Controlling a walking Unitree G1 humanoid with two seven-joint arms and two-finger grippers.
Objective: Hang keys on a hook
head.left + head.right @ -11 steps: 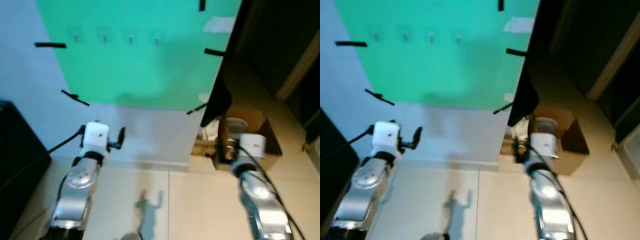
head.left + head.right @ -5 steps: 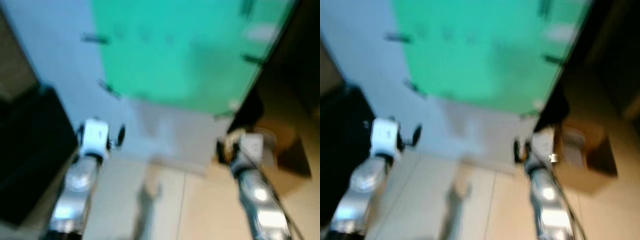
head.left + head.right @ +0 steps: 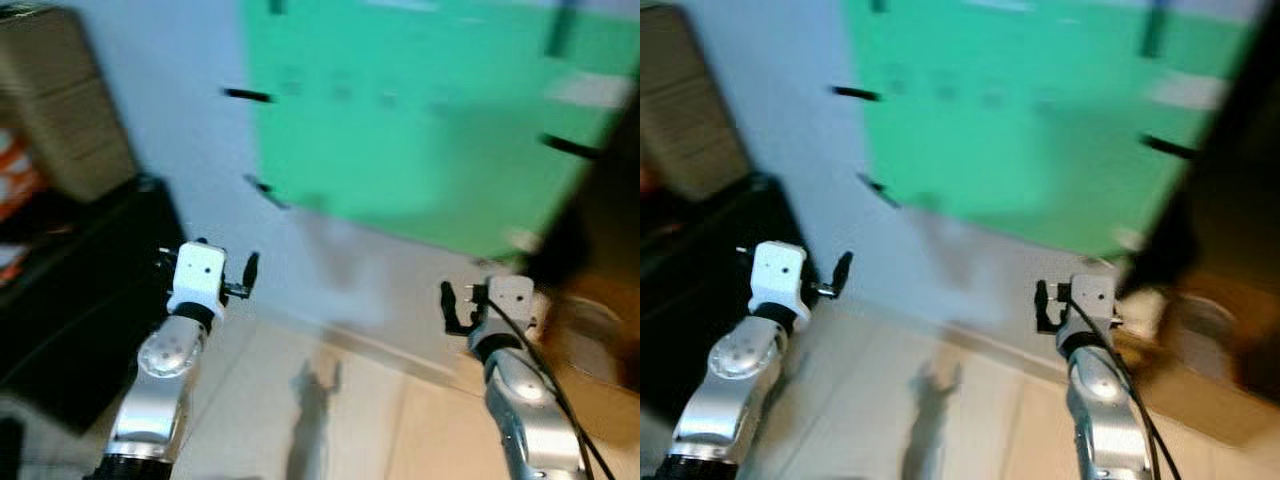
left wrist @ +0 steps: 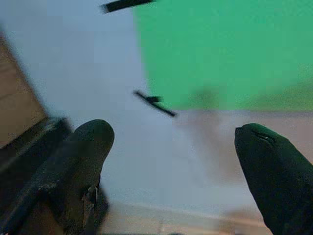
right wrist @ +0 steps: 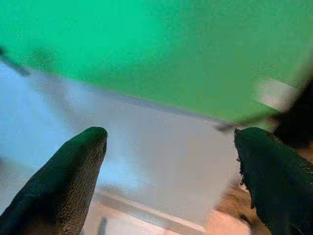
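A green sheet point(image 3: 420, 130) is taped to the pale wall ahead, with a row of small hooks point(image 3: 340, 92) near its top, blurred. My left gripper point(image 3: 207, 262) is raised at the lower left, well below the hooks. In the left wrist view its fingers point(image 4: 83, 161) stand wide apart, open, with nothing between them. My right gripper point(image 3: 485, 300) is raised at the lower right, facing the wall. Its fingers point(image 5: 68, 181) are also open and empty.
A black cabinet point(image 3: 80, 300) stands at the left with cardboard boxes point(image 3: 70, 110) on top. A brown cardboard box point(image 3: 600, 370) sits on the floor at the right, under a dark door edge point(image 3: 610, 200). Beige tiled floor point(image 3: 330, 420) lies between the arms.
The camera has swung to the left, so the green sheet has shifted right and the black cabinet and boxes have come into view. Both arms have moved a little.
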